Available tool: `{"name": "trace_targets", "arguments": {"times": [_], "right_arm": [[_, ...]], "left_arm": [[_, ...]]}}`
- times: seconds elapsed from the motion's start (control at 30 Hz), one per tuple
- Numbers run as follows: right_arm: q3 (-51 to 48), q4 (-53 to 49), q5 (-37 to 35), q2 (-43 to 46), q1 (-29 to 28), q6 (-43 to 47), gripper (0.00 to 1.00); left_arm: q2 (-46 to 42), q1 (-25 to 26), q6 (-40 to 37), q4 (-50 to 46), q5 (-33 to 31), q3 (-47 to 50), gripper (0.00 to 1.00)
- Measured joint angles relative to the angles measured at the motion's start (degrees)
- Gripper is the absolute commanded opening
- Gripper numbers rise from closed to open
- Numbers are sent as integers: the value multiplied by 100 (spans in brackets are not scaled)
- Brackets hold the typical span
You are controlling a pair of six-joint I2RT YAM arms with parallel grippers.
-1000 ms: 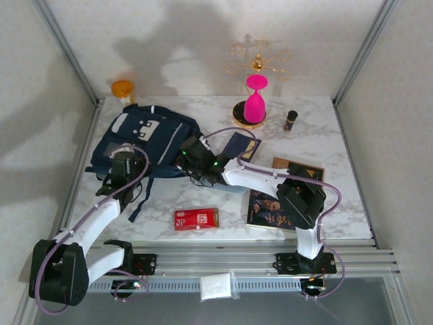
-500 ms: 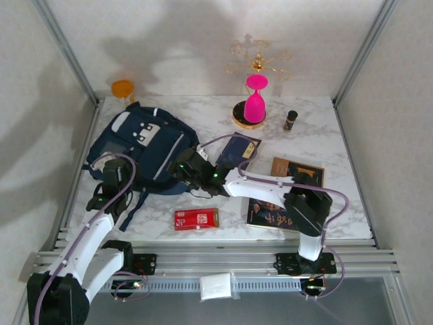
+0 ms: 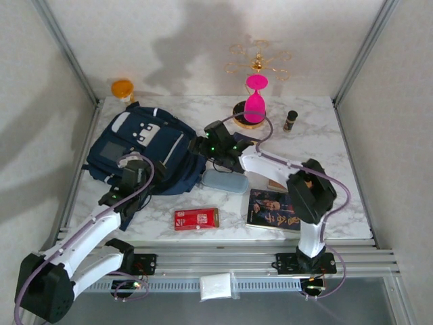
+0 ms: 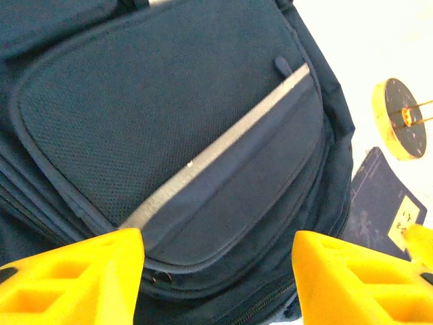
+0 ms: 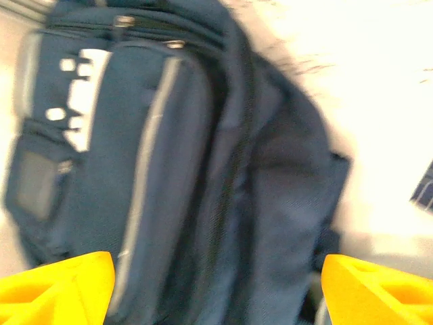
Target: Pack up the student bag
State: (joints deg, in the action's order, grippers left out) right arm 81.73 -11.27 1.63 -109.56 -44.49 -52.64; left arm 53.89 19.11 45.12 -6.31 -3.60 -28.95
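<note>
Because everything has to go into one bag, the big marble table (image 3: 325, 149) has the things spread out, so each one can be reached by itself. The student bag (image 3: 145, 142) is the biggest thing on it. It lies flat on the left side, toward the back, with its front pockets facing up. I think it lies this way so the zips are on top and easy to get at. From what I can see, the pockets look shut.

Both arms reach over the bag. The right gripper (image 3: 201, 145) is at the bag's right edge, and the left gripper (image 3: 132, 170) is at its near edge. Each one has its yellow fingers (image 4: 74, 271) spread wide, with nothing held between them and only blue cloth below. My guess is they are spread like this to grab the bag from two sides and pull it open.

The things to pack wait on the right and at the front. A dark book (image 3: 274, 210) lies flat near the front. A light blue pencil case (image 3: 225, 181) sits just beside the bag's near right corner, close enough to go in first. A red packet (image 3: 197, 218) lies by the front edge. A small dark bottle (image 3: 291, 120) stands upright at the back, well apart from the bag.
</note>
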Motion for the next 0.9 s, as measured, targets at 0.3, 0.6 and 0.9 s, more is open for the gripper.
{"name": "trace_targets", "arguments": {"times": [0.3,0.6,0.9], "right_arm": [[1145,-160,514,-1353,42,826,43],[621,326,544,-1246,-470,632,24],[28,402,361,-404,-1432,494,61]], "left_arm": [[1296,-734,118,483,-20,118,56],[2575,-1510,-280,1126,-76,-271,56],[2835,-1775,-734,1154,-216,-748,64]]}}
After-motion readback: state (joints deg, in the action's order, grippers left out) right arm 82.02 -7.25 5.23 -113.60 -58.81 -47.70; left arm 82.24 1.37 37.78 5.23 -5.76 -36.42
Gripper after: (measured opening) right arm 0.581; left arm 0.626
